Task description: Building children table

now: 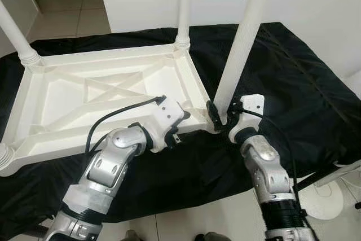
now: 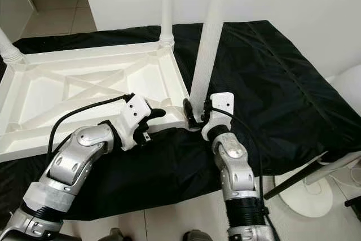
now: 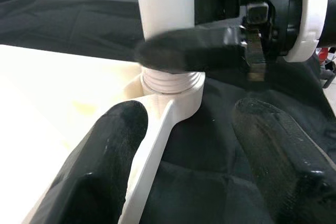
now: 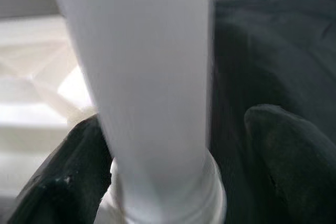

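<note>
Right hand [image 1: 221, 118] straddles white table leg [image 1: 240, 49].

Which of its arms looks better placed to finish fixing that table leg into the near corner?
The right: the right gripper already straddles the leg just above its threaded socket. The left gripper rests beside the tabletop corner, fingers open.

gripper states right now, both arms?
Left gripper: open, straddling the tabletop corner without clamping.
Right gripper: fingers around the table leg base; grip cannot be told.
</note>
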Controlling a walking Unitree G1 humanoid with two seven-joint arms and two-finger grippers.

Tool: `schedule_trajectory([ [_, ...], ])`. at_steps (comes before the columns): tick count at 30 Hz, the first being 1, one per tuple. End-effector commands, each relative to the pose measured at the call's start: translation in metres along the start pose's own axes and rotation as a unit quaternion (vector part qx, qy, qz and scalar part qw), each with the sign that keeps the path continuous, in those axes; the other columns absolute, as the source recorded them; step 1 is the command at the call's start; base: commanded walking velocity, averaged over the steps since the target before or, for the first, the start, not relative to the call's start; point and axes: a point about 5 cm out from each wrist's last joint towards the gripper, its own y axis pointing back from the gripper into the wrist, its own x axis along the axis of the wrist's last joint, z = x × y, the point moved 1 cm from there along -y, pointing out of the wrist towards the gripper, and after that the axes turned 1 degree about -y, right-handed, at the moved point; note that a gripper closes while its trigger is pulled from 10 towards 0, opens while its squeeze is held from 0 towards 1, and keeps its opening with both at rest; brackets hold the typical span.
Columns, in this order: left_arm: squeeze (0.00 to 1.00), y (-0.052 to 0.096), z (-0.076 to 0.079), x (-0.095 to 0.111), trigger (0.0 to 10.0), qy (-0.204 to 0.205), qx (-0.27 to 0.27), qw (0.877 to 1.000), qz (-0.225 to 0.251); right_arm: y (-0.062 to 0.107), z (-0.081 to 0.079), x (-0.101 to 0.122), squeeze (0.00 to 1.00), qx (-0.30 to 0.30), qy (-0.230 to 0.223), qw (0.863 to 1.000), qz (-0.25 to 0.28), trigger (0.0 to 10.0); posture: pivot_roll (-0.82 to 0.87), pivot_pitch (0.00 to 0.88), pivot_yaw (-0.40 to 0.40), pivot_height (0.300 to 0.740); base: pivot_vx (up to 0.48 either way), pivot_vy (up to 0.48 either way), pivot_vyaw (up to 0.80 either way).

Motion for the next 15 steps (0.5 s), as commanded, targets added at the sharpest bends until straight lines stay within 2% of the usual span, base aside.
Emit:
schedule_trajectory([
  [1, 0.00, 0.002, -0.004, 0.002, 10.0, -0.006, 0.027, 1.000, -0.003, -0.002, -0.003, -0.001, 0.00, 0.020, -0.002, 1.000, 0.000, 10.0, -0.07, 0.047, 0.015, 0.740, 0.000, 0.000, 0.00],
  [4, 0.00, 0.002, -0.005, 0.002, 10.0, -0.006, 0.027, 1.000, -0.003, -0.002, -0.001, -0.001, 0.00, 0.045, 0.013, 0.999, -0.004, 10.0, -0.07, 0.046, 0.021, 0.740, 0.000, 0.000, 0.00],
  [6, 0.00, 0.002, -0.004, 0.002, 10.0, -0.007, 0.024, 1.000, -0.004, -0.006, 0.003, 0.002, 0.00, 0.089, 0.041, 0.995, -0.004, 10.0, -0.07, 0.043, 0.023, 0.740, 0.000, 0.000, 0.00],
  [10, 0.00, 0.002, -0.003, 0.002, 10.0, -0.007, 0.020, 1.000, -0.004, -0.011, 0.007, 0.007, 0.00, 0.121, 0.056, 0.991, -0.001, 10.0, -0.07, 0.042, 0.023, 0.740, 0.000, 0.000, 0.00],
  [15, 0.00, 0.001, -0.003, 0.002, 10.0, -0.009, 0.018, 1.000, -0.004, -0.025, 0.010, 0.013, 0.00, 0.169, 0.079, 0.982, -0.006, 10.0, -0.06, 0.029, 0.016, 0.740, 0.000, 0.000, 0.00],
])
